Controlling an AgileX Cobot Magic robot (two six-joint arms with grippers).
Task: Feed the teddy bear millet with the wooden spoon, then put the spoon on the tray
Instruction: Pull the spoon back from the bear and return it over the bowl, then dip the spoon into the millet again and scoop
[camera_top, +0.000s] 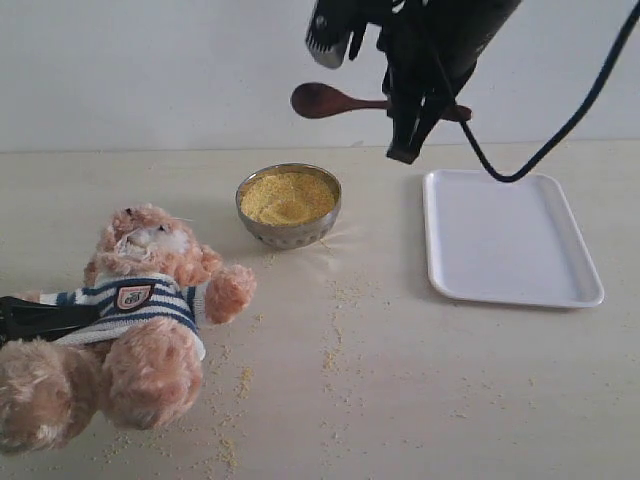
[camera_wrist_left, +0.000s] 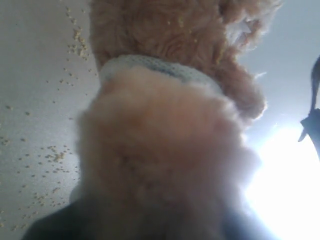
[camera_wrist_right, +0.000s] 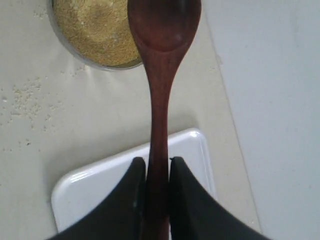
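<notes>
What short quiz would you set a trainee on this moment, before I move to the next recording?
1. True or false: the wooden spoon is held in the air, off the tray.
2. Where is most of the millet? A) on the tray B) in the steel bowl C) in the spoon
3. Fill in: the right claw is shut on the spoon's ____.

Key: 1. True. 2. B. 3. handle.
</notes>
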